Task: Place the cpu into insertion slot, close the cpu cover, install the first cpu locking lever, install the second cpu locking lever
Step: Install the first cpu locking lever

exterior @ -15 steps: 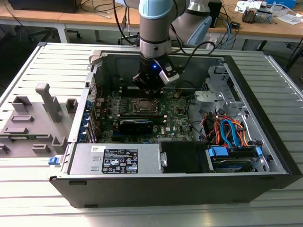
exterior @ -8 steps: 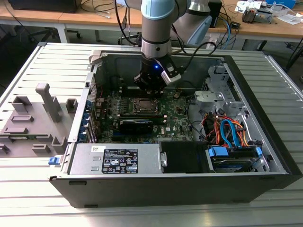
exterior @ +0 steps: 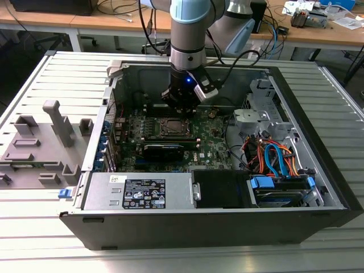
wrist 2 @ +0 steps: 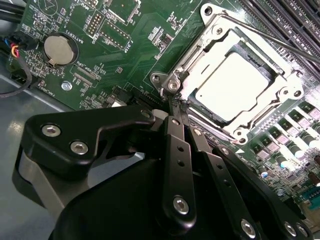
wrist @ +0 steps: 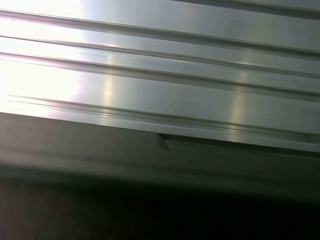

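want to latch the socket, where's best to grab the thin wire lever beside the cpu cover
Probably the lever's straight bare shaft, pinched from above: it is a thin rod with the cpu cover close on one side and long black slots on the other, so coming sideways looks cramped.

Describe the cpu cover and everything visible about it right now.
The cpu cover is a thin silvery metal frame with a large window, lying closed and flat over the insertion slot on the green board. The pale metal top of the cpu shows through the window. Screws sit at its corners. The gripper, fingers shut, has its tips at the frame's near corner.
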Available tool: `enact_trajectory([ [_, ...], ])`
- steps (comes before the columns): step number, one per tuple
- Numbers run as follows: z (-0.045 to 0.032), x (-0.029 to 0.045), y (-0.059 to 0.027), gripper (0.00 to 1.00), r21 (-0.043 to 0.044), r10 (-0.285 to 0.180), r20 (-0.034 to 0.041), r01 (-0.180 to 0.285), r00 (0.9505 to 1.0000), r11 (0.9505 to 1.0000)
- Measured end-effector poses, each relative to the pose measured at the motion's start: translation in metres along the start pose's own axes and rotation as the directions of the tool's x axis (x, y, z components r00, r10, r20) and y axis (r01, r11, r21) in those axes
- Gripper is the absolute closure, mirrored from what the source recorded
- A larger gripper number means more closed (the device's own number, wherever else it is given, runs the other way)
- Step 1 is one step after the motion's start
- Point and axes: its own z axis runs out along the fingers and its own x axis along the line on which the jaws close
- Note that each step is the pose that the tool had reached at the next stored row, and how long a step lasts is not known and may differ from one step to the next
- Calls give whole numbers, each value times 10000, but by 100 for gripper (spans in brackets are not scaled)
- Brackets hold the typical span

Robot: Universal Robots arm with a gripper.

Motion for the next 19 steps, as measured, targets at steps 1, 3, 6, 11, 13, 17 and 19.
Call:
enact_trajectory([
  [1,-8,-2,2,89,-5,-2,10,2,10000,10000],
  [3,-58,-1,-1,89,11,-8,-9,8,10000,10000],
  [6,-103,-2,-1,89,12,-23,-9,23,10000,10000],
  [11,-111,4,-49,89,10,-42,-9,42,10000,10000],
  [13,-111,7,-77,89,11,-43,-10,43,10000,10000],
  [17,-111,23,-196,89,10,-42,-9,42,10000,10000],
  [19,-112,29,-242,89,11,-41,-10,41,10000,10000],
])
